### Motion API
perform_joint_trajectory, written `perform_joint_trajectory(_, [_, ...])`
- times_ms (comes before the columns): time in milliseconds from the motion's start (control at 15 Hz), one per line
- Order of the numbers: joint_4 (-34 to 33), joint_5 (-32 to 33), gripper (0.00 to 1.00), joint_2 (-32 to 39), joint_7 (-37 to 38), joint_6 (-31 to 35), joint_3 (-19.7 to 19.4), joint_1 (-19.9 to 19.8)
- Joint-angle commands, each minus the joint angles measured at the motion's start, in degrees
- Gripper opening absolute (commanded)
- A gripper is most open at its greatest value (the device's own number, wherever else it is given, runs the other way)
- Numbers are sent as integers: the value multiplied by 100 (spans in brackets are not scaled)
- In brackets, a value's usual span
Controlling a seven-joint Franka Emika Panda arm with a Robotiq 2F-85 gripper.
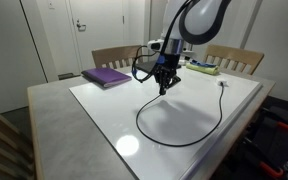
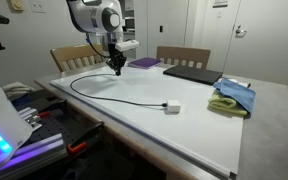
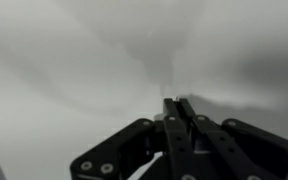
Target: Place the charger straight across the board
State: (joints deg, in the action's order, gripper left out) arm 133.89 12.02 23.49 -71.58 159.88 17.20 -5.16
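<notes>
The arm (image 1: 192,22) is reaching in from beyond the tabletop's far edge and bending steeply downward; the wrist is pointing straight down in both exterior views; the gripper (image 1: 164,88) (image 2: 115,68) is hanging upright just inside that far edge, well apart from the near edge, its tips sitting low over the surface; in the wrist view the fingers (image 3: 171,125) are nearly closed with a narrow gap between them; in an exterior view they are pinching the charger at its dark end.
</notes>
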Motion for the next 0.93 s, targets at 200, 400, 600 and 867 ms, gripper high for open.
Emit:
perform_joint_trajectory(200, [-976,166,2,527,-1422,-717,67,441])
perform_joint_trajectory(400, [-1460,250,2,821,-2047,-939,75,702])
perform_joint_trajectory(600, [-1949,249,2,1130,-2719,-993,167,927])
perform_joint_trajectory(867, [-2526,91,2,1528,-3789,-1352,487,1002])
